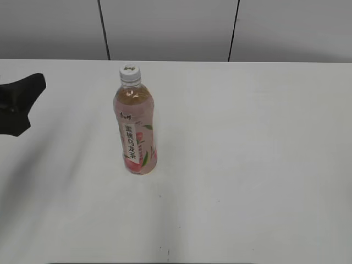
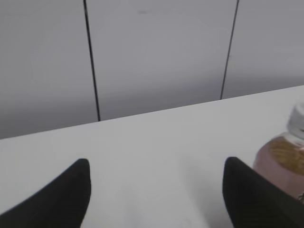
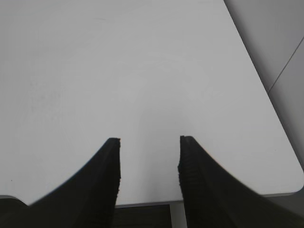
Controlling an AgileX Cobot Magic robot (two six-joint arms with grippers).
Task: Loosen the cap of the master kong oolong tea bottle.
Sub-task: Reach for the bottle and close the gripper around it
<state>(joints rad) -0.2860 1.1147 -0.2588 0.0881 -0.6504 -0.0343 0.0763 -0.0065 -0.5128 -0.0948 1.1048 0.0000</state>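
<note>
Two pincers are in play, and neither has hold of anything. The tall clear plastic master kong oolong tea bottle (image 1: 136, 124) of pinkish-amber tea, with its pink-and-white label, stands upright left of centre in the exterior view on the plain white tabletop (image 1: 247, 165), its small round white plastic screw cap (image 1: 130, 73) seated on the neck. That upright, free-standing pose leaves both the body and the top reachable from either side. The left pincer (image 2: 156, 190) has its black jaws spread wide with only bare tabletop between them; the bottle shows at the lower right edge of the left wrist view, just outside one jaw, so the wide gap looks meant to take the bottle's body. In the exterior view that arm is a dark shape at the left edge, well apart from the bottle. The right pincer (image 3: 149, 156) hangs partly open over empty tabletop, probably waiting to turn the cap.
</note>
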